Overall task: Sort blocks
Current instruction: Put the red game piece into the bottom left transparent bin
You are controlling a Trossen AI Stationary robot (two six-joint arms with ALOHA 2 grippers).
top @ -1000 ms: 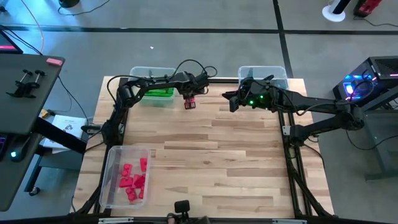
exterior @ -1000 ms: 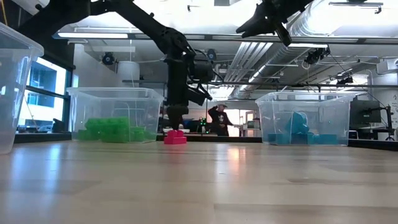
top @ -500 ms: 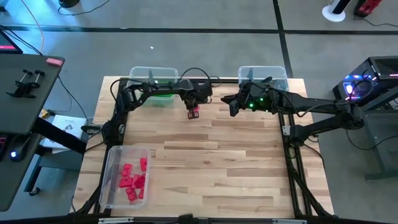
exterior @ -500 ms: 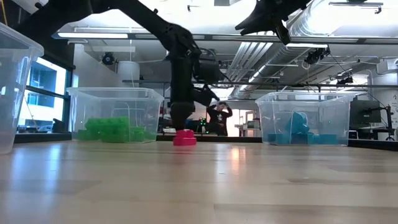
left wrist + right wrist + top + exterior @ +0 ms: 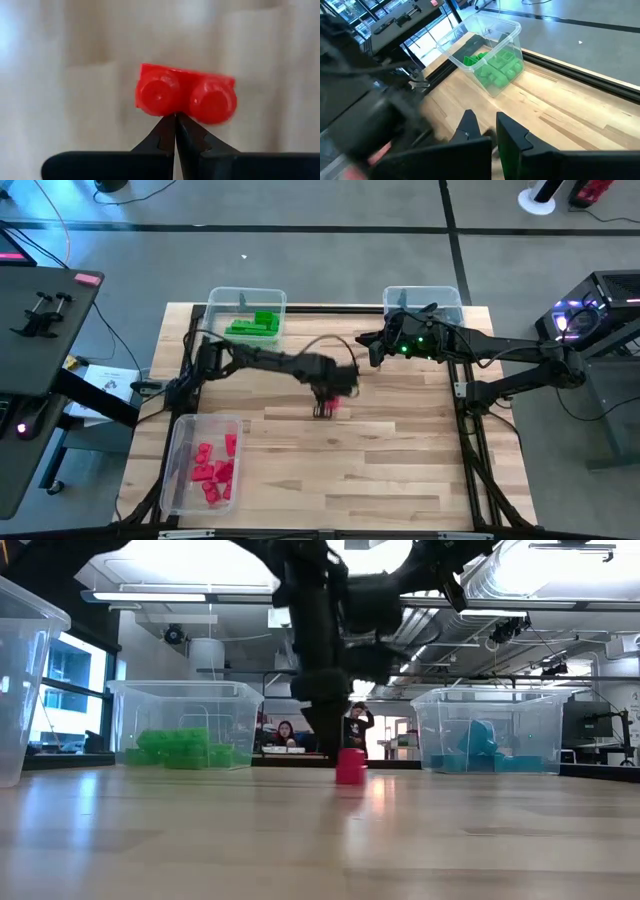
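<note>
Blocks are nearly all sorted on the table [image 5: 400,450]: green ones fill the far-left bin [image 5: 247,320], blue ones the far-right bin [image 5: 490,730], and red ones the near-left bin [image 5: 203,463]. One red block [image 5: 331,406] remains out, near the table's middle, under the left gripper [image 5: 326,408], whose arm reaches in from the left. The step in hand looks like moving this last red block toward its bin. The left wrist view shows the fingers pinched together, tips touching the block's [image 5: 186,98] edge but not clearly around it, so the grip looks slight or is only a push. The next move, by that reading, calls for carrying or sliding the block to the near-left bin without letting it slip, then opening over the red pile. The right gripper [image 5: 372,348] waits shut by the blue bin, above the table. From above, all three bins and both arms show; the low view alone shows the block [image 5: 350,766] resting on the wood, and people [image 5: 355,730] in the room behind. The right wrist view takes in the green bin [image 5: 490,55].
</note>
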